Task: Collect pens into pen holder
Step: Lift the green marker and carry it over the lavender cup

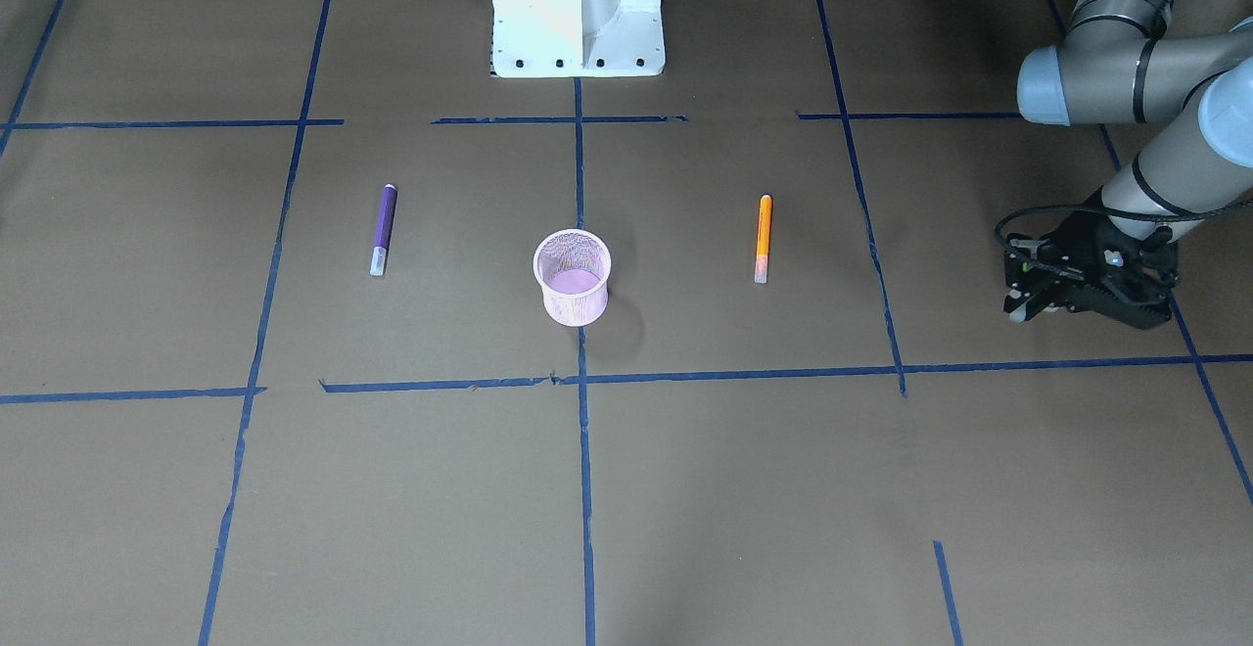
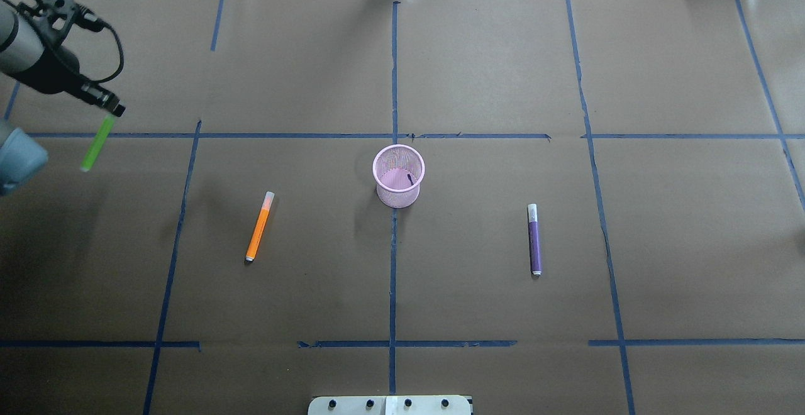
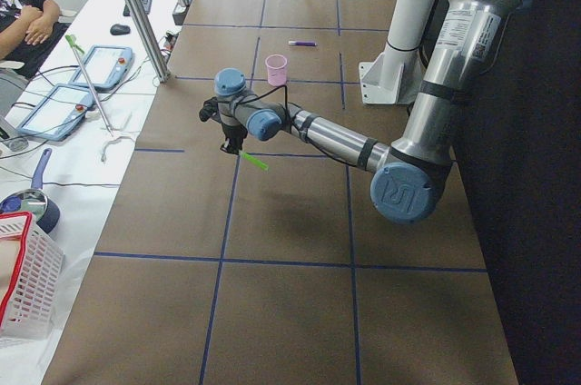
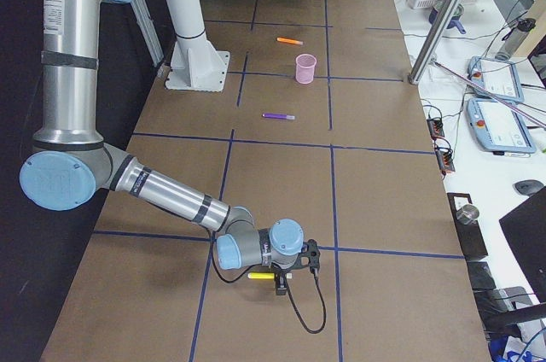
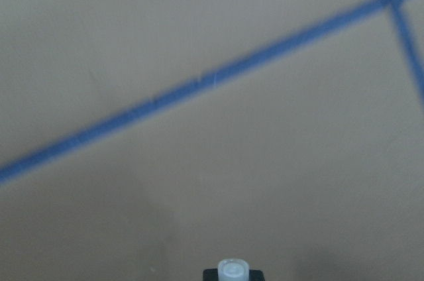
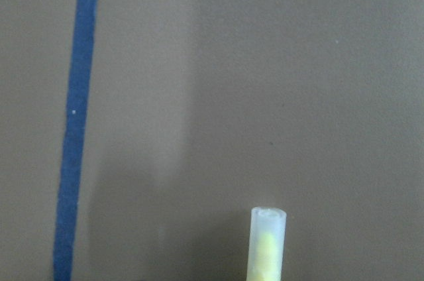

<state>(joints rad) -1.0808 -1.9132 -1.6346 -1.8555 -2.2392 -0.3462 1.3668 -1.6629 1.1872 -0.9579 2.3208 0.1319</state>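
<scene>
Noting green pen [image 2: 97,144] well apart from pen holder [image 2: 397,195], out on the holder's robot-left side. Pen is slanting and apparently riding clear of the bench [image 2: 478,289]. Finding left gripper [image 2: 116,111] clenched on what looks like the pale cap end, leaving the coloured length sticking out free. Judging the step in hand as carrying this pen across to the holder.

Logging orange pen [image 2: 260,226] lying flat on that same side of the holder, nearer in. Logging purple pen [image 2: 534,239] lying flat on the holder's opposite side. Both sitting apart from the holder.

Spotting a yellow pen [image 4: 258,277] at right gripper [image 4: 275,280], far from the holder on the purple side. Not managing to tell clamped from released there.

Doing the step well, by judgement:
- Holding enough height for passing over the orange pen and the rim.
- Bringing the pen nearer upright before lowering, avoiding snagging the mesh or tipping the light cup.
- Centring the free end over the opening.
- Releasing only after seating that end inside.
</scene>
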